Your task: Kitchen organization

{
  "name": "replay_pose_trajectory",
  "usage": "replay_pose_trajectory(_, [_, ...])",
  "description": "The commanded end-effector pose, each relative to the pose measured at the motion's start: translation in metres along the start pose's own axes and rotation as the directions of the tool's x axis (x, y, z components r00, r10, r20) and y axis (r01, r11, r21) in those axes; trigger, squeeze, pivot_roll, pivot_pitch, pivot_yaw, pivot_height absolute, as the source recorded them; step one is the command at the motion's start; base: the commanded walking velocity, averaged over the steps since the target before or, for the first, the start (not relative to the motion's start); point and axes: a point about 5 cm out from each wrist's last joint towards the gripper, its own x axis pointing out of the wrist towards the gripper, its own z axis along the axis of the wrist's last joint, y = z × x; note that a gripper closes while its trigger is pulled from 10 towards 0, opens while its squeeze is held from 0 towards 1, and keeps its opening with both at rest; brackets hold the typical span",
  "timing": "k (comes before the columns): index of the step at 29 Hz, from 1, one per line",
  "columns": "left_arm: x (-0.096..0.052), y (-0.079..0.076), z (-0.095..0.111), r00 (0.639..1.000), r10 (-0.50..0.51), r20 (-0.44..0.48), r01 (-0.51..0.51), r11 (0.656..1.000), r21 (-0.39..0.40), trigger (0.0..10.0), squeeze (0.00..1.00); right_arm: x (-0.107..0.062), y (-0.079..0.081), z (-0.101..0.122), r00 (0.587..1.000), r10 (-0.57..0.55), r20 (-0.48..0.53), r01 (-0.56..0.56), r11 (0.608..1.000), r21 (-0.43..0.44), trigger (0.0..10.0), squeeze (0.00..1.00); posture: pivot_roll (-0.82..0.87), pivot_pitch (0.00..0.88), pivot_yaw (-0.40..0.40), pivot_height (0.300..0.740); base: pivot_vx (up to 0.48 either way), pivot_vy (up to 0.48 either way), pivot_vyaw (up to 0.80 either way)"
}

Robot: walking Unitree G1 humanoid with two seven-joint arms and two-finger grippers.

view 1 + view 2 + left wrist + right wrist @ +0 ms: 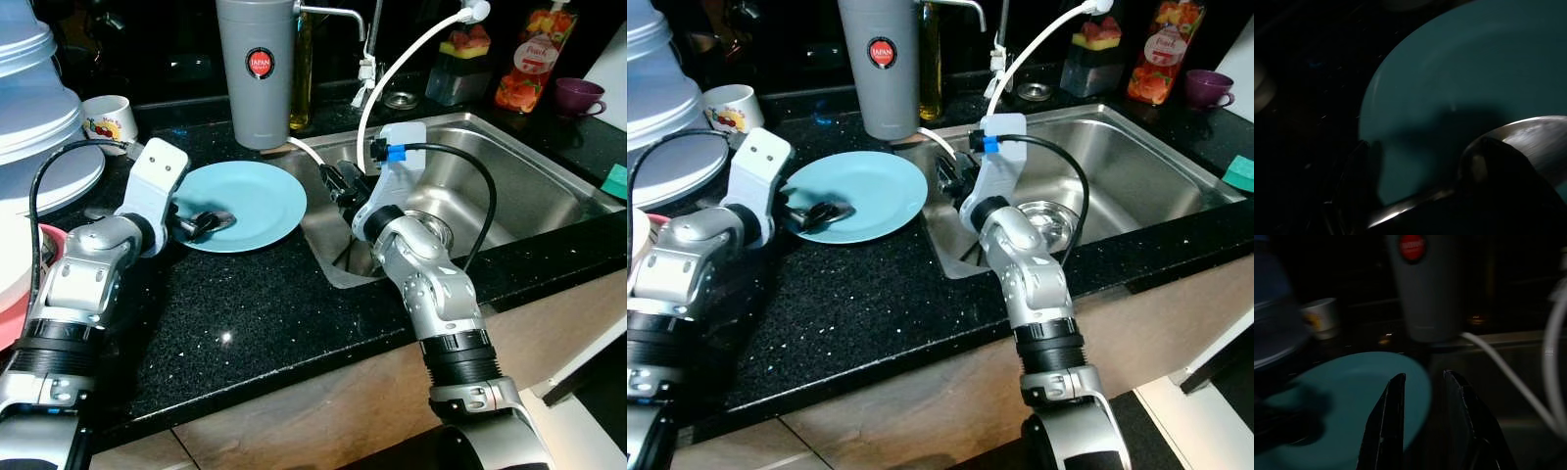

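A light blue plate (250, 196) lies on the black counter (255, 304), left of the steel sink (529, 186). A metal spoon (223, 216) rests on the plate's left part. My left gripper (208, 225) reaches over that rim. In the left wrist view one black finger (1493, 171) lies over the spoon (1535, 139) and the other finger stands apart, with the spoon's handle crossing the gap between them. My right gripper (333, 181) hovers at the sink's left edge, pointing toward the plate. Its fingers (1393, 421) are slightly apart with nothing between them.
A tall grey canister (257, 69) stands behind the plate, with a white mug (106, 117) to its left. Stacked white containers (29, 108) fill the far left. A white hose (392, 69) arcs over the sink. A juice bottle (534, 59) and purple cup (578, 95) stand behind it.
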Motion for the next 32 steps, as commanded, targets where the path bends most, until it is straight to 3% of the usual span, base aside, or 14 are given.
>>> replay_pose_trajectory(1, [-0.002, 0.002, -0.003, 1.0, -0.01, -0.022, 0.011, 0.999, 0.042, 10.0, 0.0, 0.0, 0.009, 0.0, 0.998, 0.064, -0.022, -0.064, 0.998, 0.011, 10.0, 0.0, -0.01, 0.102, 0.034, 0.74, 0.0, 0.0, 0.0])
replay_pose_trajectory(6, [-0.006, 0.001, 0.0, 0.998, -0.07, -0.009, 0.07, 0.993, 0.09, 10.0, 0.0, -0.001, 0.012, 0.004, 0.992, 0.126, -0.034, -0.125, 0.992, 0.032, 10.0, 0.0, -0.01, 0.102, 0.031, 0.74, 0.0, 0.0, 0.0])
replay_pose_trajectory(9, [-0.007, 0.002, -0.006, 0.994, -0.099, -0.048, 0.103, 0.991, 0.088, 10.0, 0.0, -0.001, 0.01, 0.006, 0.99, 0.134, -0.039, -0.133, 0.991, 0.029, 10.0, 0.0, -0.01, 0.102, 0.031, 0.74, 0.0, 0.0, 0.0])
replay_pose_trajectory(10, [-0.008, 0.001, -0.008, 0.992, -0.11, -0.06, 0.115, 0.99, 0.084, 6.2, 0.0, -0.001, 0.01, 0.006, 0.99, 0.134, -0.041, -0.133, 0.991, 0.028, 10.0, 0.0, -0.01, 0.102, 0.03, 0.74, 0.0, 0.0, 0.0])
replay_pose_trajectory(11, [-0.008, 0.001, -0.008, 0.992, -0.11, -0.06, 0.115, 0.99, 0.084, 6.2, 0.0, -0.001, 0.01, 0.006, 0.99, 0.134, -0.041, -0.133, 0.991, 0.028, 10.0, 0.0, -0.01, 0.102, 0.03, 0.74, 0.0, 0.0, 0.0])
replay_pose_trajectory(12, [-0.008, 0.0, -0.01, 0.989, -0.126, -0.071, 0.132, 0.988, 0.081, 1.7, 0.0, -0.001, 0.009, 0.006, 0.99, 0.134, -0.043, -0.133, 0.991, 0.028, 10.0, 0.0, -0.01, 0.102, 0.03, 0.74, 0.0, 0.0, 0.0])
replay_pose_trajectory(13, [-0.008, -0.001, -0.011, 0.987, -0.142, -0.079, 0.148, 0.986, 0.079, 0.0, 0.0, -0.002, 0.009, 0.006, 0.99, 0.134, -0.047, -0.133, 0.991, 0.027, 10.0, 0.0, -0.01, 0.102, 0.03, 0.74, 0.0, 0.0, 0.0])
replay_pose_trajectory(20, [-0.005, -0.002, -0.005, 0.988, -0.145, -0.05, 0.148, 0.986, 0.074, 0.0, 0.0, -0.003, 0.008, 0.006, 0.99, 0.127, -0.063, -0.126, 0.992, 0.032, 10.0, 0.0, -0.01, 0.101, 0.03, 0.74, 0.0, 0.0, 0.0])
replay_pose_trajectory(28, [0.002, -0.007, 0.016, 0.989, -0.12, 0.088, 0.116, 0.992, 0.048, 0.0, 0.0, -0.001, 0.003, 0.009, 0.993, 0.1, -0.06, -0.098, 0.995, 0.03, 10.0, 0.0, -0.02, 0.101, 0.024, 0.74, 0.0, 0.0, 0.0])
replay_pose_trajectory(32, [0.003, -0.017, 0.034, 0.962, -0.162, 0.219, 0.163, 0.987, 0.014, 0.0, 0.0, -0.001, 0.001, 0.013, 0.995, 0.085, -0.049, -0.083, 0.996, 0.032, 10.0, 0.0, -0.02, 0.095, 0.028, 0.74, 0.0, 0.0, 0.0])
